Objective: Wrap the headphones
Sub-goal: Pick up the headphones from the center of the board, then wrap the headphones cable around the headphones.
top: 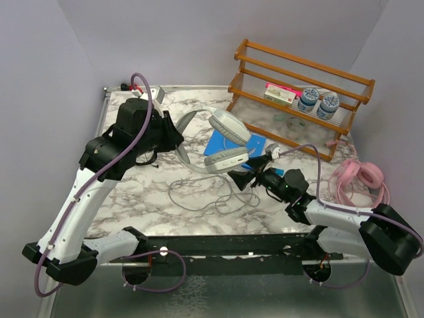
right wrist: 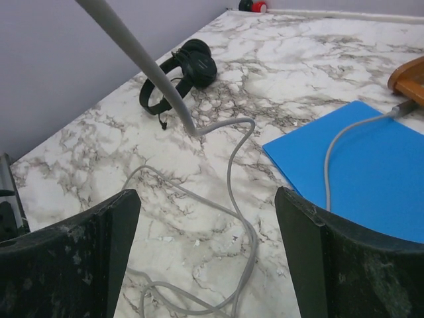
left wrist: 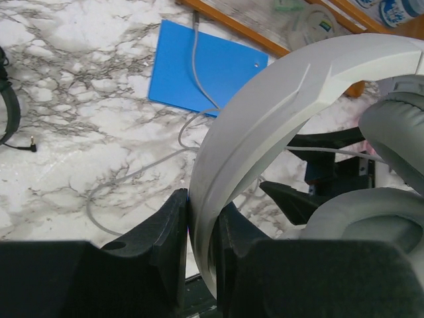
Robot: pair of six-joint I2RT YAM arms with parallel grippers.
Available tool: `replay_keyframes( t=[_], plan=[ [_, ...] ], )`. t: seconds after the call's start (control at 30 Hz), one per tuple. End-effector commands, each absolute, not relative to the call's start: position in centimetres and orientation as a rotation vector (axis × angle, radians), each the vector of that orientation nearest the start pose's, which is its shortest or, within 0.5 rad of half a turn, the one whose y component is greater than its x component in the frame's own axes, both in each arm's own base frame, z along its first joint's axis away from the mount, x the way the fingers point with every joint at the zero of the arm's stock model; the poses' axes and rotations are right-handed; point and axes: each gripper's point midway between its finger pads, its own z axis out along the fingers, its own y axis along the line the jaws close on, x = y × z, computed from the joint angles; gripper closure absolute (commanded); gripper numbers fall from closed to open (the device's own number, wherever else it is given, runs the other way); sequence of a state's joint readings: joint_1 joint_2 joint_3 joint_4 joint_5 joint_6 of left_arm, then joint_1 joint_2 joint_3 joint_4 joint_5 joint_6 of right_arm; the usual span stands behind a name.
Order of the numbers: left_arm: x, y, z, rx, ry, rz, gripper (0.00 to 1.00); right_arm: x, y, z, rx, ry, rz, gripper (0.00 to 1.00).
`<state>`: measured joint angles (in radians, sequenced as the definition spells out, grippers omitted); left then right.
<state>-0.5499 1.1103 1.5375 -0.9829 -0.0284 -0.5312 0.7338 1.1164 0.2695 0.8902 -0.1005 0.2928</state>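
marble-look tabletop: white, grey veins
large padded over-ear headphones: grey-white
thin loose cable: grey
flat rectangular sheet: plain blue
small on-ear headphones: black
round-cupped over-ear headphones: pink
slatted wooden rack: orange-brown

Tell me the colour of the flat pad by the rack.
The pad is plain blue; clearest in the left wrist view.

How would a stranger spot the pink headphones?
Find the orange-brown wooden rack at the marble table's far right. Near its right end lie the pink over-ear headphones. Unlike the grey-white headphones and black headphones, only these are pink.
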Motion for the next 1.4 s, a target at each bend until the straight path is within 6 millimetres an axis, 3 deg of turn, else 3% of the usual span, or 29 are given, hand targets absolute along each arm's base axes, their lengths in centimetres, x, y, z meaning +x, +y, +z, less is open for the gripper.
replay_keyframes(
  t=[0.0,0.2,0.33,0.57,0.67,0.87,1.1,1.13,1.23,1.3,1.37],
  plan=[
    [23.0,-19.2,38.1,0.027,2.123,-0.826,1.0,25.2,27.1,21.8,-0.467,1.317,0.884,0.1],
    [22.1,-20.2,39.1,0.06,2.123,-0.915,1.0,25.7,27.2,23.4,-0.494,1.13,0.815,0.11],
    [21.6,-21.0,39.4,0.073,2.134,-0.976,1.0,25.5,27.2,24.4,-0.499,1.015,0.805,0.21],
    [21.5,-21.0,39.4,0.071,2.149,-0.976,1.0,24.1,26.5,27.0,-0.498,0.953,0.829,0.55],
    [21.6,-21.0,38.9,0.07,2.165,-0.967,1.0,24.2,25.6,27.5,-0.476,1.018,0.798,0.64],
    [22.6,-20.9,38.0,0.058,2.183,-0.917,1.0,23.8,22.3,27.7,-0.414,1.104,0.696,0.89],
    [23.7,-21.5,37.0,0.073,2.206,-0.896,1.0,24.2,20.4,27.8,-0.412,1.195,0.581,0.92],
    [23.9,-21.5,37.0,0.073,2.205,-0.89,1.0,24.3,20.1,27.7,-0.393,1.206,0.573,0.89],
    [23.8,-21.6,37.7,0.086,2.19,-0.901,1.0,24.4,19.6,27.2,-0.37,1.218,0.562,0.55],
    [23.7,-21.8,38.4,0.106,2.174,-0.92,1.0,24.7,19.7,26.7,-0.367,1.231,0.56,0.47],
    [23.4,-22.0,39.0,0.128,2.159,-0.94,1.0,25.1,20.0,26.4,-0.346,1.252,0.571,0.46]
  ],
)
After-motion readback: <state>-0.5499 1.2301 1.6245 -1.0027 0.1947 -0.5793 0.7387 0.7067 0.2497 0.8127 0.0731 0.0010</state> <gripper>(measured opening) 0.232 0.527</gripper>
